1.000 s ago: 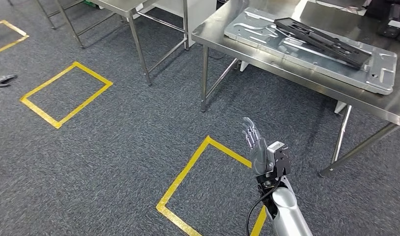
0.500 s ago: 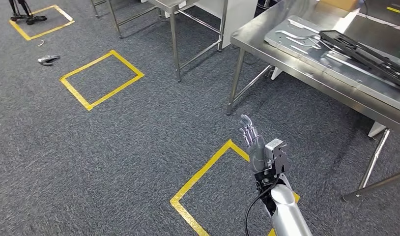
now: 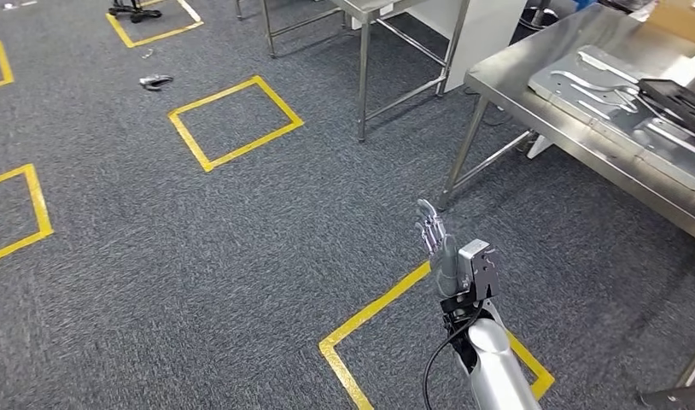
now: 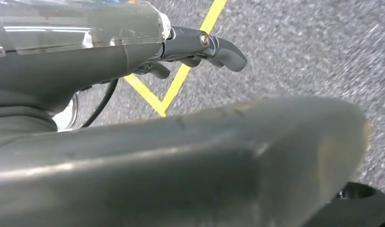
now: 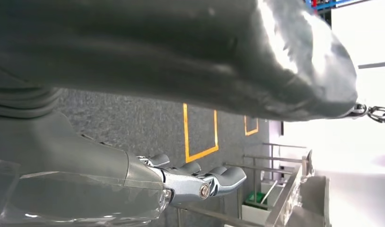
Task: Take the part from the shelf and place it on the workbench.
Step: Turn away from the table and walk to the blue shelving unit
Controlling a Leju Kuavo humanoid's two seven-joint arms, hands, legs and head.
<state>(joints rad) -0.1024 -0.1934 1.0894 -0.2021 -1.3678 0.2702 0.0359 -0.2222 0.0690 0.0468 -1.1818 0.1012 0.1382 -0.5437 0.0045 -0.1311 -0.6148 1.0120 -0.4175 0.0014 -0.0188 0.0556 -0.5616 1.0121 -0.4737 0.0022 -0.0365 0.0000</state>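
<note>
The right arm (image 3: 494, 363) rises from below, forearm silver, wrist straight. The right hand (image 3: 440, 246) is raised upright with its fingers (image 3: 429, 224) stretched out, close together, holding nothing. In the left wrist view, the left hand (image 4: 134, 52) holds nothing, its dark fingers (image 4: 219, 47) lightly bent.

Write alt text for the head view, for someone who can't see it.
The right robot hand is raised, open and empty, over grey carpet marked with yellow tape squares. At the right stands a steel workbench carrying a flat silver metal panel with a black part lying on it. A second steel table's legs stand farther back.
</note>
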